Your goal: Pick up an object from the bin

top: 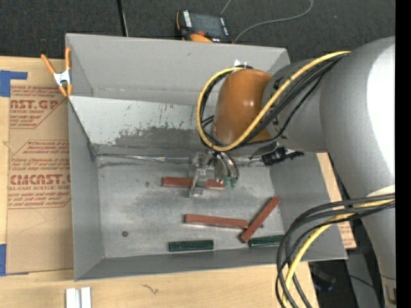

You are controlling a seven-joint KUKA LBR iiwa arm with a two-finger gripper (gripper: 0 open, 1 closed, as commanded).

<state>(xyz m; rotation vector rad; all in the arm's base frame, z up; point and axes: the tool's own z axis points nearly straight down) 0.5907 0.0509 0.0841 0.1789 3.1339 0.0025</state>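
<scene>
Camera view: my pincer (207, 179), low over a red-brown stick (174, 182) in the middle of the bin (122, 197).
Risk: the stick is thin and lies flat on the metal floor, so I may scrape the floor or close above it. A hold near its right end could let it swing loose. I cannot tell how far my pincer is open or whether it has hold. Item: slim, straight bar lying nearly level, apart from a long red-brown stick (215, 221) and a dark green stick (191, 245) nearer the front wall.
</scene>
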